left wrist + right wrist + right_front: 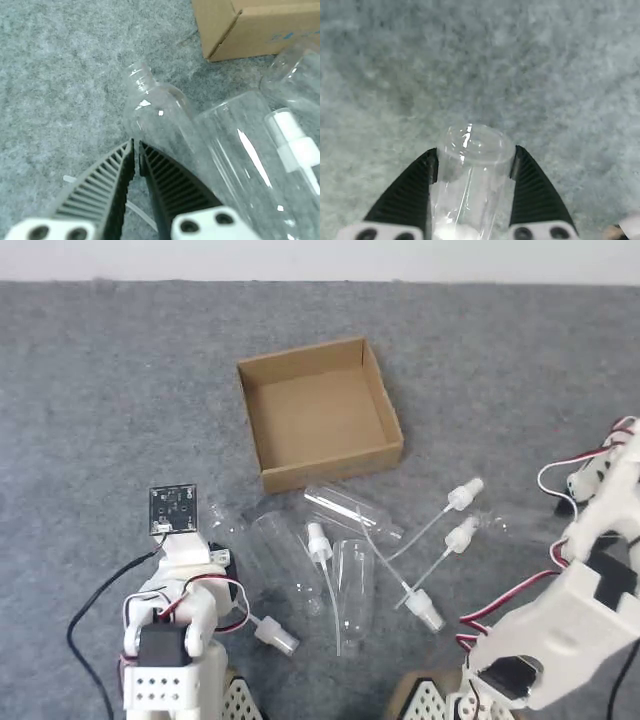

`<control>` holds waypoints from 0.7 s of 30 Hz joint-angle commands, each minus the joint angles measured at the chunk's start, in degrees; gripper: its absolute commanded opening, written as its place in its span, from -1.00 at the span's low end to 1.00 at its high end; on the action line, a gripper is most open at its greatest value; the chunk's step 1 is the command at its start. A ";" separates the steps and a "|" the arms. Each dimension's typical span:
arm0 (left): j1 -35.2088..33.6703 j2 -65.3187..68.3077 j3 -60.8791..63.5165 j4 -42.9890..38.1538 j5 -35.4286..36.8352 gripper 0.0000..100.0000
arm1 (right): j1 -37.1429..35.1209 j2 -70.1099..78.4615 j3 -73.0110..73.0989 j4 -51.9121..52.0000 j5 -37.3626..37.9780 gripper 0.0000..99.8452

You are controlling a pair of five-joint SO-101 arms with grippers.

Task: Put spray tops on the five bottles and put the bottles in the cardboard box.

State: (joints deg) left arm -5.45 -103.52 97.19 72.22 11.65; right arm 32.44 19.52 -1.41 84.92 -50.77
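Observation:
Several clear bottles lie on the grey carpet in front of the open cardboard box [320, 410]. Loose white spray tops [465, 493] with thin tubes lie among and beside them. My left gripper [136, 143] is shut with nothing between its fingers, just short of a clear bottle [155, 112] whose threaded neck points away. This bottle [225, 525] is the leftmost of the group. My right gripper [475, 152] is shut on another clear bottle [472, 150], whose round end points away over bare carpet.
A second bottle [240, 150] and a white spray top [295, 142] lie beside the left gripper, with the box corner [220, 35] beyond. One spray top [275, 632] lies close to the left arm's base [170, 650]. The right arm [580, 600] stands at the right edge.

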 commanded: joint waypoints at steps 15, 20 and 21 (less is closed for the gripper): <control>0.09 -0.70 -0.66 0.09 0.26 -0.98 | -4.53 -3.47 -0.70 -1.89 -0.35 -0.56; 0.09 -0.70 -0.66 0.09 0.26 -0.98 | -5.32 -6.73 -0.70 -1.80 -0.26 -0.56; 0.09 -0.70 -0.66 0.09 0.26 -0.98 | -5.41 -7.87 -0.70 -1.63 -0.26 -0.56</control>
State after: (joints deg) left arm -5.45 -103.52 97.19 72.22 11.65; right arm 28.40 18.64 -1.32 83.34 -50.77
